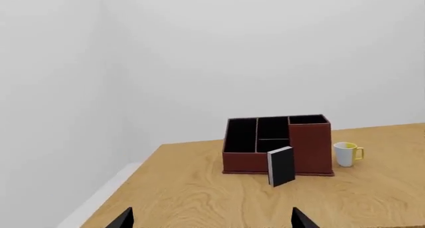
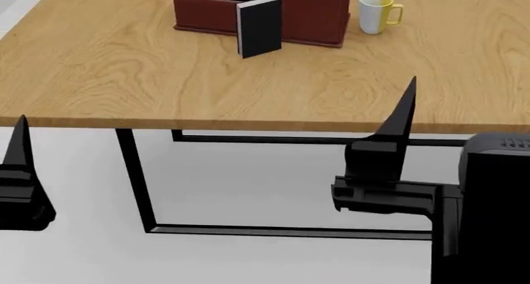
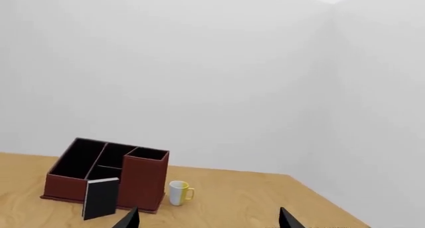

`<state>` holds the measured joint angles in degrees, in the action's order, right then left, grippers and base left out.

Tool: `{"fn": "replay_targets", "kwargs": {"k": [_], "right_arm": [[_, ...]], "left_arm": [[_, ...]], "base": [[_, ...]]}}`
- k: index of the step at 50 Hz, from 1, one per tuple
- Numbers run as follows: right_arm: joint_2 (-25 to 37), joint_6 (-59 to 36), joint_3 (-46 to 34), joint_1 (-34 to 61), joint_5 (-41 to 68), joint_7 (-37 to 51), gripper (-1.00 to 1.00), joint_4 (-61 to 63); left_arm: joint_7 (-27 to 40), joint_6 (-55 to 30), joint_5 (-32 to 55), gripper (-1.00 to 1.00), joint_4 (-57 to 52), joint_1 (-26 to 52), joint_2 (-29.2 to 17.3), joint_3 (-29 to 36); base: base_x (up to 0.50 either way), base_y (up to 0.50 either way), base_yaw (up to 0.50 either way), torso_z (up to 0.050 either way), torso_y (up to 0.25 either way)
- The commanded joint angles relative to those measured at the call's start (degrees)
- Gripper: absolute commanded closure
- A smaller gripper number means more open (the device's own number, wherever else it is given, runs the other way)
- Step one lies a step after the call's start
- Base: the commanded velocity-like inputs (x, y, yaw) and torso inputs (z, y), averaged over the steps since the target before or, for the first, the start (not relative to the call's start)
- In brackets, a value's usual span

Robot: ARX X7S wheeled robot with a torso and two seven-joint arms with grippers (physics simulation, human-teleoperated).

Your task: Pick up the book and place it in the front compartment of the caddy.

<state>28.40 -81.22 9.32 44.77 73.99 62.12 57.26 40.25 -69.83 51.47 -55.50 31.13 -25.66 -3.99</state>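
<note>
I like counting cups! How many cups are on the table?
1. The white-and-yellow mug stands on the wooden table, beside the tall end of the red-brown caddy, at the robot's right. Another behind the caddy could be hidden.

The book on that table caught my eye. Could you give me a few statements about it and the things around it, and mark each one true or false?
1. The book stands upright in front of the caddy. True.
2. The book is already inside a compartment. False: it stands on the table, outside the caddy.
3. A white-and-yellow mug stands beside the caddy's tall end. True.
4. The right tool is clamped on the book. False: it is open and far from it.
5. The mug sits inside the caddy. False: it stands on the table.
</note>
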Motion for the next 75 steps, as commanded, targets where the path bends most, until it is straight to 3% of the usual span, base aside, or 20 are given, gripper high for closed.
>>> {"fn": "replay_targets", "kwargs": {"k": [1,20,75], "right_arm": [[0.91,1.38,0.45,0.15,1.71,2.31,-1.0,-0.44],[2.5,1.52,-0.6,1.62,5.96,6.85,-1.0,-1.17],[5.2,4.64,-5.56,2.68,3.89,7.07,-1.0,-2.79]], "left_arm": [[0.8,0.62,0.58,-1.0,0.16,0.2,-0.55,0.76],[2.52,0.62,3.15,-1.0,-0.35,0.61,-1.62,-0.18],[4.85,3.23,4.93,-1.0,1.39,2.49,-3.0,2.46]], "base": [[0.0,0.0,0.0,0.0,0.0],[0.48,0.0,0.0,0.0,0.0],[0.5,0.0,0.0,0.0,0.001]]}}
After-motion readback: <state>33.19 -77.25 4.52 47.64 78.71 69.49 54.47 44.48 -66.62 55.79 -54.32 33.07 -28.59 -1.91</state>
